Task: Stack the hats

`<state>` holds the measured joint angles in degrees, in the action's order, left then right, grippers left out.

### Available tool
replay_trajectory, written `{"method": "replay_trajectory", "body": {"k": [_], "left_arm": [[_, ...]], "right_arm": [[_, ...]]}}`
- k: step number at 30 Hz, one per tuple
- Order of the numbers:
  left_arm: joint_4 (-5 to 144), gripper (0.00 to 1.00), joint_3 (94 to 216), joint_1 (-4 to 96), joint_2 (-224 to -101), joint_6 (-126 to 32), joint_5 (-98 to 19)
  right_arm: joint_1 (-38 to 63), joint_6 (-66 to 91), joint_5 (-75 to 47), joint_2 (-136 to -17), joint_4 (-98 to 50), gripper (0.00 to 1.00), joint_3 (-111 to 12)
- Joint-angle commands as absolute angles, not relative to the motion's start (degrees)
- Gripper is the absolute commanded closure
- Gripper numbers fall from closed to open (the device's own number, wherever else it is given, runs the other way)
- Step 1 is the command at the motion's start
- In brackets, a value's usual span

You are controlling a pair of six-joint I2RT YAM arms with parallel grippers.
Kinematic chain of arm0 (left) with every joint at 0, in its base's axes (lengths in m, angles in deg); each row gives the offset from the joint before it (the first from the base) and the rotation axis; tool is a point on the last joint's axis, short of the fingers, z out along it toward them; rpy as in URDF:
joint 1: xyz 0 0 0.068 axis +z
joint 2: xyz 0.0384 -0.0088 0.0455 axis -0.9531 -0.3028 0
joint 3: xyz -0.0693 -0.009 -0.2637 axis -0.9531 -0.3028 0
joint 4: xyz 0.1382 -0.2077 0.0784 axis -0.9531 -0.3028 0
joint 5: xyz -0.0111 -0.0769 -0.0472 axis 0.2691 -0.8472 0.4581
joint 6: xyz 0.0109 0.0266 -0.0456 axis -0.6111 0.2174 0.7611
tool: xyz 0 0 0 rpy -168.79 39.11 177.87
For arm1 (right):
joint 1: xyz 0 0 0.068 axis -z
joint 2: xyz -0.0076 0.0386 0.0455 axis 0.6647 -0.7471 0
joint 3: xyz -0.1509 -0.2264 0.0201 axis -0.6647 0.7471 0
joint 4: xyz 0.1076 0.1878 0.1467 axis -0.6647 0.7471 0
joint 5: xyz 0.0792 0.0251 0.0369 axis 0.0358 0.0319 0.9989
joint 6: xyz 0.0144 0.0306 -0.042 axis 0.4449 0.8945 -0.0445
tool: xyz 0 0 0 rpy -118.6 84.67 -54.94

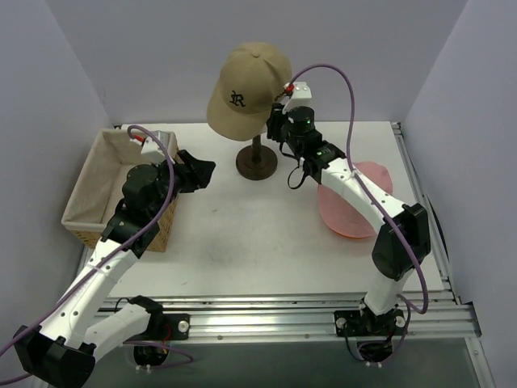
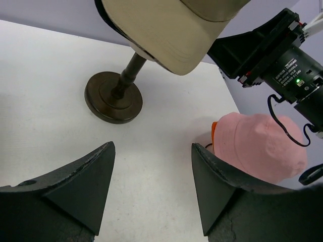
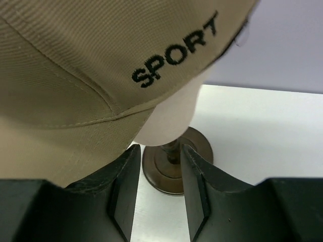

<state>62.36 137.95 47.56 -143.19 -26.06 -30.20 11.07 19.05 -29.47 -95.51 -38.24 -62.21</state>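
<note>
Tan cap (image 1: pixel 246 89): seated on the head form (image 3: pixel 171 116), brim angled toward my left arm.
Right gripper (image 3: pixel 159 156): fingers parted, nothing between them. The cap's lettered side sits just above and to their left.
Left gripper (image 2: pixel 151 151): spread wide, empty, well short of the stand (image 2: pixel 113 97).
Pink hat (image 2: pixel 262 148): flat on the table (image 1: pixel 242 234) under the right arm, so I judge that arm nearer.

Left arm (image 1: pixel 103 252) reaches forward with jaws spread wide; right arm (image 1: pixel 365 194) stretches far forward, jaws narrowly parted.
</note>
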Motion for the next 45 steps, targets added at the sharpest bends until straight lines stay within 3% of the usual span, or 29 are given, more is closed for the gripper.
{"method": "replay_trajectory", "body": {"k": [1,13,21,31,36,45], "left_arm": [[64.53,0.30,140.53,47.50,-141.89,-27.41,-27.42],[58.38,0.29,159.06,49.70,-150.84,-30.14,-24.51],[57.23,0.30,171.91,54.53,-160.25,-31.02,-29.44],[61.89,0.30,181.32,55.15,-172.56,-32.77,-37.78],[69.94,0.30,177.11,54.98,-173.53,-32.51,-39.28],[70.94,0.30,176.67,54.97,-176.34,-32.69,-39.37]], "right_arm": [[7.83,18.80,-30.22,-95.12,-44.50,0.66,-62.51],[-1.14,17.40,-31.01,-101.63,-43.98,0.66,-68.49],[-0.44,16.87,-29.35,-91.09,-40.02,0.64,-61.11],[14.05,20.82,-17.49,-80.53,-36.32,0.67,-62.68],[22.74,22.57,-8.35,-86.67,-37.99,0.67,-71.71],[26.81,23.81,2.12,-98.98,-38.43,0.67,-84.65]]}}
